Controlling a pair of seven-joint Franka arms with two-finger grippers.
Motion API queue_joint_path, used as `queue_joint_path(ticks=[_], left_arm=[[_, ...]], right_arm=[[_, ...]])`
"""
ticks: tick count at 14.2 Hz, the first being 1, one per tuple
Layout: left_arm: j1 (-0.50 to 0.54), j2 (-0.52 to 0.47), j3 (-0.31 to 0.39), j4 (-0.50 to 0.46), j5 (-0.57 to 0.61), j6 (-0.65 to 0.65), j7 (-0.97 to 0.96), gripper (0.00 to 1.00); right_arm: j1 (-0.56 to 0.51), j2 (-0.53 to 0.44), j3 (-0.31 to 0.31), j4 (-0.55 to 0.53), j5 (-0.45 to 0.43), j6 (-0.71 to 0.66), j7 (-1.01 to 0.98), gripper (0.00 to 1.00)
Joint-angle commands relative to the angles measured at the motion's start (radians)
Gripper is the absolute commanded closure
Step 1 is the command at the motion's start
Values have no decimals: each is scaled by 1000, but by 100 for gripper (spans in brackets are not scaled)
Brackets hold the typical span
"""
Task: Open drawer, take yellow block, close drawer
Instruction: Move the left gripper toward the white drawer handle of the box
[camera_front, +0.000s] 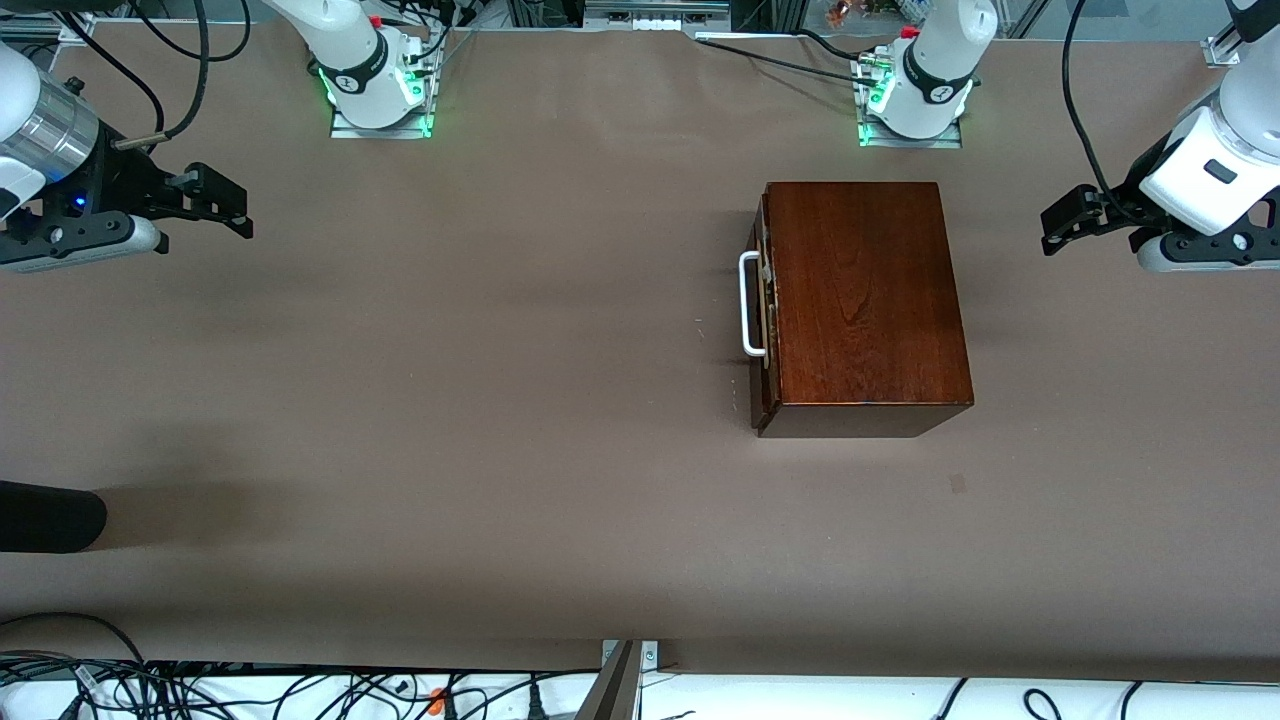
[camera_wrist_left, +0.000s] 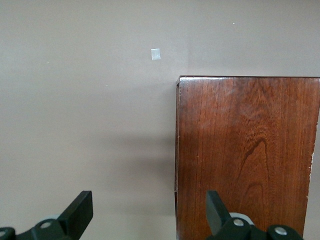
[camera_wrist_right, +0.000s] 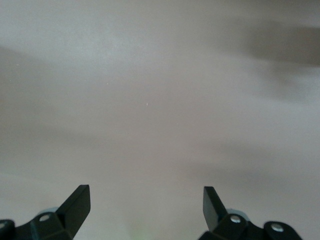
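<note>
Jaws of both arms are seen spread wide with nothing between them. The right gripper (camera_front: 225, 205) is held over bare table at the right arm's end; the left gripper (camera_front: 1070, 222) hangs just beside the wooden box (camera_front: 865, 300), at the left arm's end. The drawer (camera_front: 766, 300) is shut, its white handle (camera_front: 748, 305) facing the right arm's end. The yellow block is not visible, presumably inside. Risk: with only the handle pulled, the unbraced box could slide across the table (camera_front: 450, 400) rather than open.

Even overhead light (soft shadows), blurry right wrist view
</note>
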Motion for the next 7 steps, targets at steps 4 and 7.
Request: queue_joint_path(ticks=[4,7], left_arm=[[-2,16,-1,36,-19,-27,-5,0],[-3,15,-1,36,-23,-28,-8,0]], right_arm=[[4,3,4,17,-16,-9,14,0],[4,1,4,17,-17,-8,14,0]])
